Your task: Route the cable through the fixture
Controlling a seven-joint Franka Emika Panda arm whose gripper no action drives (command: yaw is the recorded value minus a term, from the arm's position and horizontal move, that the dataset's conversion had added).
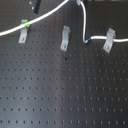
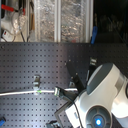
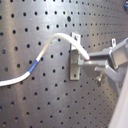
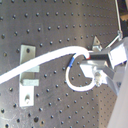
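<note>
Now my end effector (image 4: 91,61) pinches the cable (image 1: 50,14) by the middle clip on the table (image 1: 60,90). I think a hard pull could slip it free.

Lab: black perforated breadboard (image 1: 65,95)

No readable text, labels, brands, numbers or signs anywhere in the four views. Nothing printed on the perforated board (image 1: 65,90), the metal clips (image 1: 65,39) or the white cable (image 1: 45,17). Only plain colour bands on the cable, green (image 1: 26,23) and blue (image 3: 33,65), without lettering.
</note>
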